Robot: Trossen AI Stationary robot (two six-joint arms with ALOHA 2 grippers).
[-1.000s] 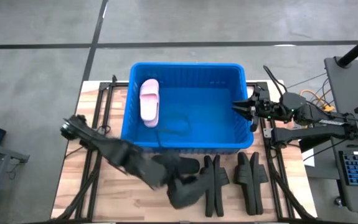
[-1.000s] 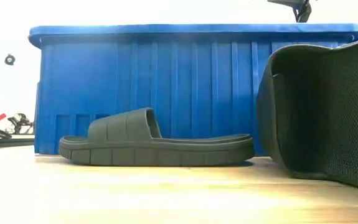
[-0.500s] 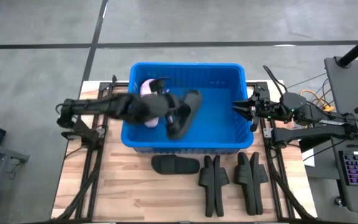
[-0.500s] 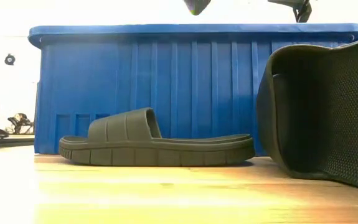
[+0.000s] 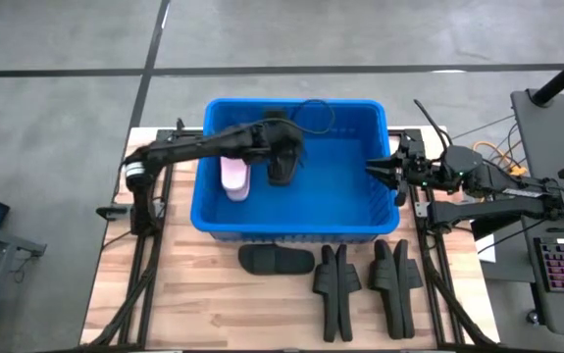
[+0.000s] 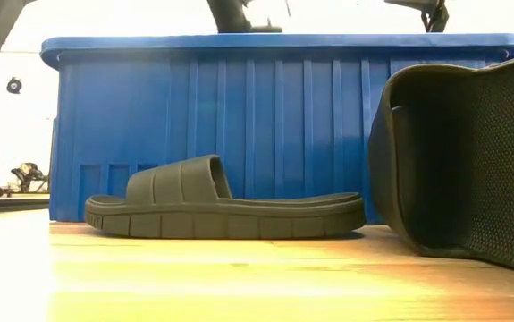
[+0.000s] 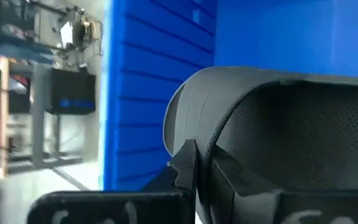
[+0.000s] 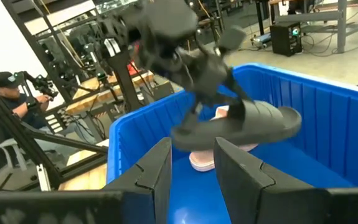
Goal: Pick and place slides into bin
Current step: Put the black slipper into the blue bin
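My left gripper (image 5: 280,155) hangs over the blue bin (image 5: 291,104), shut on a black slide (image 8: 253,123). This slide floats inside the bin's far left part, beside and above a pale pink slide (image 5: 234,176) that lies on the bin floor. My right gripper (image 5: 375,169) waits at the bin's right rim, open, with nothing between its fingers (image 8: 160,165). Several more black slides stay on the table in front of the bin: one flat on its sole (image 5: 276,260), the others on edge (image 5: 335,284). My left gripper pinches the edge of the slide's broad strap (image 7: 194,144), one finger on the smooth outer face and one on the mesh inner face. The fingers slant down from the table's left side. The slide is lifted clear of the bin floor and lies roughly level below them.
The bin (image 6: 283,116) fills the table's far middle, and its ribbed near wall stands behind the flat slide (image 6: 225,210). Another black slide (image 6: 462,161) stands close to the low camera. A person sits beyond the table (image 8: 7,93). Monitors and a keyboard flank the table.
My left gripper has carried the black slide down from above the table's near part, over the bin's near wall and on toward the far wall. Its wrist has rolled on the way, turning the slide about. The gripper has stayed shut on it.
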